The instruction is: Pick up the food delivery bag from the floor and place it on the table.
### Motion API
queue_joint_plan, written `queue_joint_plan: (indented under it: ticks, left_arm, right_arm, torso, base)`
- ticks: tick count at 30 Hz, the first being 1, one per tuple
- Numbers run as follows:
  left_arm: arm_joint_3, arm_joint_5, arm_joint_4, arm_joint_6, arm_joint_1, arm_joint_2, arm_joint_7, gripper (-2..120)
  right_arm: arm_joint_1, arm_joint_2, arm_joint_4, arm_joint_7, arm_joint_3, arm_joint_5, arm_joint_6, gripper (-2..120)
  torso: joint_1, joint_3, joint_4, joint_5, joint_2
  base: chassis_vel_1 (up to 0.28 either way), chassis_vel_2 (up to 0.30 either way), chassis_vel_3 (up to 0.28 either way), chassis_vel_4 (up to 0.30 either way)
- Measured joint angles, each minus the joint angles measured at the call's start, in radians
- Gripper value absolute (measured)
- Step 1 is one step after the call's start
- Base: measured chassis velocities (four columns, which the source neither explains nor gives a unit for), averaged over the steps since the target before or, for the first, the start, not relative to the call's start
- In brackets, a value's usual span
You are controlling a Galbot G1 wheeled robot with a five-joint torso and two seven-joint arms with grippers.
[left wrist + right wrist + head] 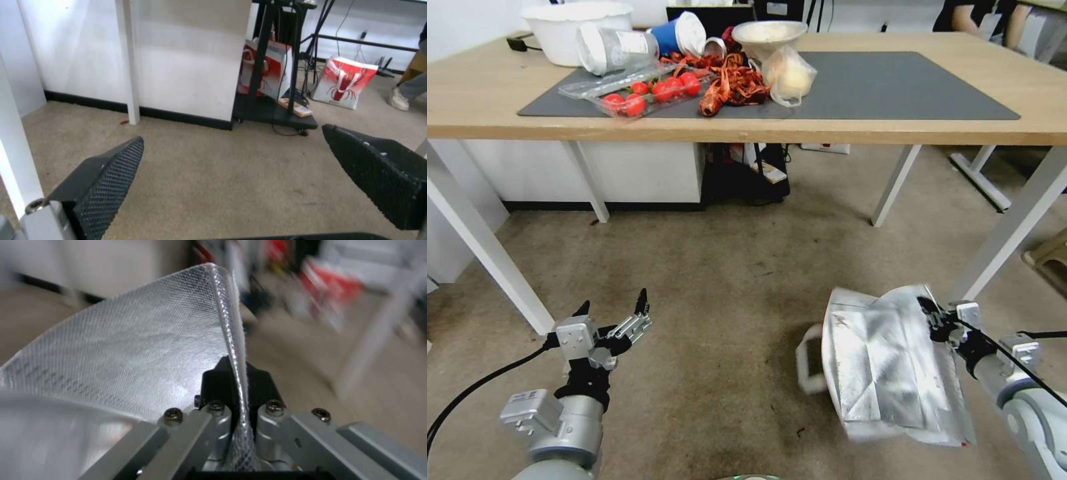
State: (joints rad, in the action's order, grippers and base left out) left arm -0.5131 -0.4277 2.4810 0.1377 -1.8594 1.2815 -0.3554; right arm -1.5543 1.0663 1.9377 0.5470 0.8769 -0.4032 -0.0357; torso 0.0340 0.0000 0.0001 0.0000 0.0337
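Observation:
The food delivery bag (887, 367) hangs low over the floor (720, 293) at the lower right, its silver foil lining facing me and a white handle at its left. My right gripper (932, 313) is shut on the bag's upper edge. In the right wrist view the foil edge (231, 323) runs between the closed black fingers (213, 383). My left gripper (614, 309) hovers open at the lower left above bare floor, its two dark pads (106, 186) spread wide. The table (487, 93) with its dark grey mat (894, 87) stands ahead.
On the table's left half lie a tray of tomatoes (647, 93), red crayfish (734, 83), a small clear plastic bag (789, 77), tubs and bowls. White table legs (1007, 230) stand beside the bag. Under the table sit a black cart (276, 113) and red-and-white bags (342, 83).

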Motion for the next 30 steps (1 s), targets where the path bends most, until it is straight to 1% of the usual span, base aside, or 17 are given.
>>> queue_joint_plan:
  ticks: [1,2,3,8,9,11,13,15,16,19,20,22,23,24,26,28,30]
  left_arm:
    - [0.0,0.0,0.0,0.0,0.0,0.0,0.0,100]
    - [0.0,0.0,0.0,0.0,0.0,0.001,0.0,100]
    - [0.0,0.0,0.0,-0.001,0.0,0.002,0.0,100]
    - [0.001,0.0,0.0,-0.002,0.0,0.004,-0.001,100]
    - [0.001,0.0,0.0,-0.002,0.001,0.006,-0.002,100]
    - [0.001,0.001,0.0,-0.002,0.0,0.007,-0.003,100]
    - [0.0,0.001,0.0,-0.002,0.0,0.008,-0.003,100]
    - [-0.003,-0.001,0.0,-0.002,0.0,0.008,-0.003,100]
    - [-0.003,-0.001,0.0,-0.002,0.0,0.008,-0.003,100]
    - [-0.004,-0.013,0.005,-0.001,0.0,0.011,-0.008,100]
    - [-0.004,-0.013,0.005,-0.001,0.0,0.011,-0.008,100]
    - [-0.005,-0.017,0.006,-0.001,0.0,0.012,-0.01,100]
    - [-0.006,-0.018,0.007,-0.001,0.001,0.013,-0.011,100]
    - [-0.006,-0.018,0.007,-0.001,0.001,0.013,-0.011,100]
    - [-0.011,-0.028,0.018,0.012,-0.004,0.017,-0.008,100]
    - [-0.012,-0.023,0.018,0.005,-0.004,0.021,0.006,100]
    - [-0.012,-0.023,0.018,0.005,-0.004,0.022,0.008,100]
  right_arm:
    - [0.0,0.0,0.0,0.0,0.0,0.0,0.0,0]
    - [0.006,-0.009,0.0,0.059,0.003,-0.02,0.043,0]
    - [0.008,-0.013,0.0,0.088,0.004,-0.033,0.062,0]
    - [0.013,-0.019,0.002,0.144,0.006,-0.067,0.093,0]
    - [0.019,-0.025,0.004,0.199,0.008,-0.1,0.114,0]
    - [0.025,-0.034,0.005,0.284,0.011,-0.158,0.122,0]
    - [0.026,-0.038,0.008,0.305,0.012,-0.177,0.121,0]
    - [0.026,-0.051,0.017,0.391,0.016,-0.25,0.093,0]
    - [0.026,-0.051,0.017,0.391,0.016,-0.25,0.093,0]
    - [0.028,-0.068,0.024,0.494,0.02,-0.334,0.033,0]
    - [0.028,-0.068,0.024,0.494,0.02,-0.334,0.033,0]
    - [0.03,-0.076,0.023,0.539,0.022,-0.364,0.004,0]
    - [0.033,-0.083,0.021,0.582,0.024,-0.405,-0.019,0]
    - [0.033,-0.083,0.021,0.582,0.024,-0.405,-0.019,0]
    - [0.042,-0.095,0.017,0.675,0.03,-0.506,-0.094,0]
    - [0.044,-0.101,0.017,0.743,0.037,-0.537,-0.138,0]
    - [0.044,-0.103,0.017,0.752,0.038,-0.539,-0.145,0]
  torso:
    - [0.0,0.0,0.0,0.0,0.0]
    - [0.0,0.0,0.0,0.0,0.0]
    - [0.0,0.0,0.0001,0.0,0.0]
    - [0.0,0.0,0.0,0.0,0.0]
    - [0.0,0.0,0.0,0.0,0.0]
    - [0.0,0.0,-0.0001,0.0001,0.0]
    - [0.0,0.0,0.0,0.0001,0.0]
    - [0.0,0.0,0.0,0.0,0.0]
    - [0.0,0.0,0.0,0.0,0.0]
    - [0.0,0.0,0.0,0.0,0.0]
    - [0.0,0.0,0.0,0.0,0.0]
    - [0.0,0.0,0.0,0.0001,0.0]
    - [0.0,0.0,-0.0001,0.0,0.0]
    - [0.0,0.0,-0.0001,0.0,0.0]
    - [0.0,0.0,0.0,0.0001,0.0]
    - [0.0,0.0,0.0,0.0001,0.0]
    - [0.0,0.0,0.0,0.0,0.0]
  base:
    - [0.0,0.0,0.0,0.0]
    - [0.0,0.0,0.0,0.0]
    - [0.0,0.0,0.0,0.0]
    - [0.0,0.0,0.0,0.0]
    - [0.0,0.0,0.0,0.0]
    - [0.0,0.0,0.0,0.0]
    - [0.0,0.0,0.0,0.0]
    - [0.0,0.0,0.0,0.0]
    - [0.0,0.0,0.0,0.0]
    - [0.0,0.0,0.0,0.0]
    - [0.0,0.0,0.0,0.0]
    - [0.0,0.0,0.0,0.0]
    - [0.0,0.0,0.0,0.0]
    - [0.0,0.0,0.0,0.0]
    - [0.0,0.0,0.0,0.0]
    - [0.0,0.0,0.0,0.0]
    - [0.0,0.0,0.0,0.0]
